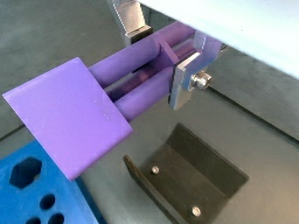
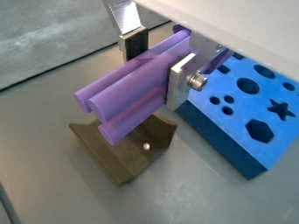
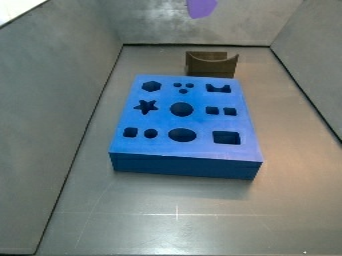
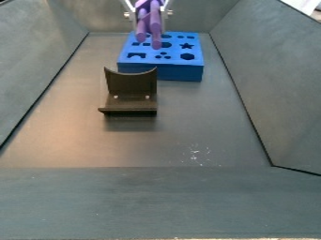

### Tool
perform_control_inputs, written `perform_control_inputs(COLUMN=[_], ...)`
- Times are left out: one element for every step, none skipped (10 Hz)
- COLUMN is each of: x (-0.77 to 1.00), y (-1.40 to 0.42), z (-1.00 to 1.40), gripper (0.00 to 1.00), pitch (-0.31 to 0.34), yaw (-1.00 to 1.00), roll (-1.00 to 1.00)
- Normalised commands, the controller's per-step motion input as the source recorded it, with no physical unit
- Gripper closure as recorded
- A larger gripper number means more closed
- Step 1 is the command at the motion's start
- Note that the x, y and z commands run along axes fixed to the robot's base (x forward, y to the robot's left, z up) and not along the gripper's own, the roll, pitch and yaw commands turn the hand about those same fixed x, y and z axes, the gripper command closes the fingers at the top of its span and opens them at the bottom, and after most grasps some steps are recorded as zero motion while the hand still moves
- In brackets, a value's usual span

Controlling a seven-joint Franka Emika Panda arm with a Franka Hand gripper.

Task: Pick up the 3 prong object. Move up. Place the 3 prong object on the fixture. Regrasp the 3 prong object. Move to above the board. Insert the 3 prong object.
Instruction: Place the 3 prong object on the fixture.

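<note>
While hand [image 2: 158, 54] grips 3 prong object [image 2: 128, 87], clear above fixture [image 2: 126, 150].

Dull grey floor [image 4: 189, 122] walled by grey panels, 2 things resting on it, dark fixture [image 4: 129, 92] below the raised claw [image 4: 148, 11], blue board [image 4: 167, 54] flat beside it, the 2 near but apart
</note>
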Motion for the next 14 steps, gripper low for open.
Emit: perform_control_inputs(x=[1.0, 0.58, 0.51, 0.41, 0.29, 0.22, 0.13, 0.08, 0.06, 0.06, 0.08, 0.09, 0.08, 0.08], y=[-0.1, -0.27, -0.23, -0.09, -0.02, 0.01, 0.03, 0.03, 0.04, 0.04, 0.04, 0.04, 0.05, 0.03], z=[0.02, 0.04, 0.03, 0.01, 0.0, 0.0, 0.0, -0.01, 0.0, -0.01, -0.02, -0.02, -0.01, -0.01], gripper=[1.0, 1.0, 1.0, 1.0, 1.0, 1.0, 1.0, 1.0, 1.0, 1.0, 1.0, 1.0, 1.0, 1.0], pitch=[0.19, -0.116, -0.117, -0.106, -0.078, -0.051, -0.02, -0.004, -0.003, 0.012, 0.031, 0.054, 0.06, 0.058], yaw=[0.03, -0.08, -0.08, -0.08, -0.08, -0.07, -0.07, -0.07, -0.07, -0.07, -0.07, -0.06, -0.06, -0.06], roll=[0.11, -1.0, -1.0, -1.0, -1.0, -1.0, -1.0, -1.0, -1.0, -0.97, -0.79, -0.56, -0.44, -0.27])
